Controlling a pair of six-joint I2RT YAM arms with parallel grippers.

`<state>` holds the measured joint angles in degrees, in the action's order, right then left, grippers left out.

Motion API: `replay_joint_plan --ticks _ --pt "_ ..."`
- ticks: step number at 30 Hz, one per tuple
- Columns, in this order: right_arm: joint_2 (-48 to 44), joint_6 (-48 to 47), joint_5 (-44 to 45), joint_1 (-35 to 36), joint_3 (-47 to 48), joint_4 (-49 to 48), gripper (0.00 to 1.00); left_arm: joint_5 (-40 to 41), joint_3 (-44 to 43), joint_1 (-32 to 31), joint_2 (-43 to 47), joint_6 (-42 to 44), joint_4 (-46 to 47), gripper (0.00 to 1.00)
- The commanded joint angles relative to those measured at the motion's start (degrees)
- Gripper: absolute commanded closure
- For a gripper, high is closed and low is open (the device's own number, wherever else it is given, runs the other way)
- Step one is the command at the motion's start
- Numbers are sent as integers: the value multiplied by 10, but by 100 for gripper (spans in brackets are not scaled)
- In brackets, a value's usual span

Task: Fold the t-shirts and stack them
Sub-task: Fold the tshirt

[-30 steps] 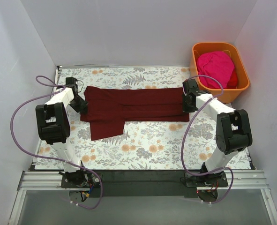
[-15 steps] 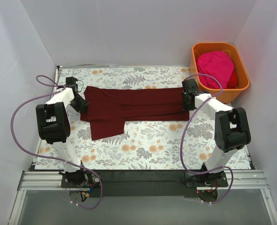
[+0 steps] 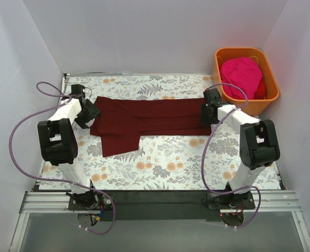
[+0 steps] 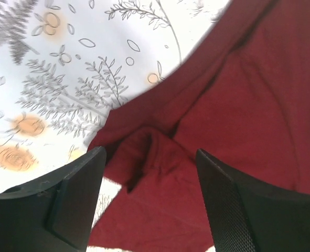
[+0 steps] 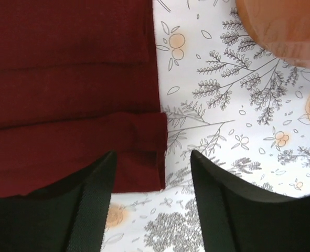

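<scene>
A dark maroon t-shirt (image 3: 144, 118) lies flat across the back of the table as a long band, with one flap hanging toward the front at its left end. My left gripper (image 3: 89, 112) hovers open over that left end; the cloth (image 4: 238, 105) is bunched between the spread fingers (image 4: 76, 194) but is not pinched. My right gripper (image 3: 207, 112) stands open over the right end, its jaws straddling the folded hem corner (image 5: 144, 131). A magenta-pink t-shirt (image 3: 241, 73) sits crumpled in the orange tub.
The orange plastic tub (image 3: 270, 97) stands at the back right corner, close behind my right arm, and its edge (image 5: 280, 26) shows in the right wrist view. The floral tablecloth (image 3: 170, 163) covers the table. White walls enclose three sides.
Both grippers have opened and let go of the maroon shirt's ends. The left gripper has drawn slightly outward to the left. The shirt rests where it was laid.
</scene>
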<state>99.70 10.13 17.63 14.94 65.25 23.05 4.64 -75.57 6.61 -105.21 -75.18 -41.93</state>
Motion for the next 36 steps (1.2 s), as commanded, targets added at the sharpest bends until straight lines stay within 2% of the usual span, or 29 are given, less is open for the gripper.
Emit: replay_joint_plan --ticks 1,6,7,12,13,19,27,28,30,31,32,34,36 --pt "-71 3 -10 23 4 10 34 22 9 -13 87 6 -6 31" --pt "-154 11 -26 63 -53 18 21 44 113 -58 188 7 -10 31" --pt "-165 16 -26 81 -77 17 21 38 129 -95 200 4 -10 31" --pt "-223 35 -37 134 -132 15 19 33 224 -175 243 -21 -1 41" --pt "-230 38 -42 148 -147 13 19 40 234 -197 243 -27 1 41" --pt "-253 55 -58 184 -182 -5 19 63 261 -235 202 -41 18 40" --pt "-261 61 -79 186 -204 -25 19 91 278 -267 138 -61 24 44" --pt "-261 61 -78 187 -205 -27 19 92 278 -268 132 -64 24 56" --pt "-260 61 -78 187 -205 -27 19 94 282 -273 124 -66 26 68" --pt "-261 60 -79 187 -205 -27 19 98 280 -273 124 -66 26 82" --pt "-261 59 -78 187 -205 -28 19 101 273 -273 124 -65 25 88" --pt "-261 56 -78 187 -206 -28 19 119 258 -273 131 -50 22 100" --pt "-261 53 -78 187 -206 -32 19 139 214 -273 129 -35 13 100"
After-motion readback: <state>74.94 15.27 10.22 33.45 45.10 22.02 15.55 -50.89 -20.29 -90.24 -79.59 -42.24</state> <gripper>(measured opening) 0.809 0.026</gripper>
